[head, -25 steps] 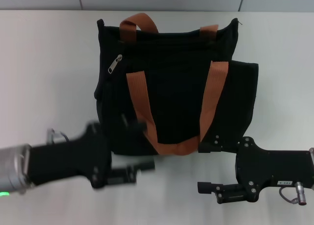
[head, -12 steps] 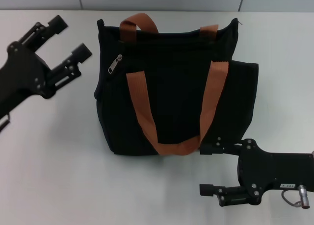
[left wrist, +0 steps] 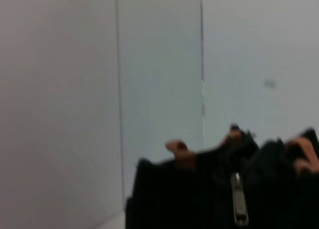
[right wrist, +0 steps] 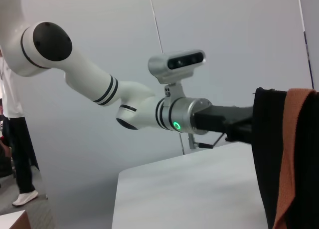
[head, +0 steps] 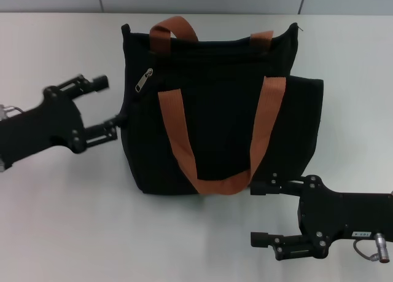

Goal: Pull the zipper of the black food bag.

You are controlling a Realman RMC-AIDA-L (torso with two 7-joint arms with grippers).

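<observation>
The black food bag [head: 215,122] lies on the white table with two orange-brown straps [head: 178,141] across it. The silver zipper pull [head: 144,80] sits near the bag's upper left corner. My left gripper [head: 106,104] is open just left of the bag, its lower finger close to or touching the bag's side, with the pull a short way to its upper right. The left wrist view shows the bag [left wrist: 189,194] and the pull [left wrist: 240,199] ahead. My right gripper [head: 253,213] is open and empty at the bag's near right corner.
The table [head: 61,208] runs back to a grey wall. In the right wrist view the left arm [right wrist: 149,112] reaches to the bag's edge [right wrist: 266,159], and a person [right wrist: 12,139] stands far off beyond the table.
My left gripper has swung from in front of the bag up to the far left, then come down to the bag's left side. The right gripper has barely moved.
</observation>
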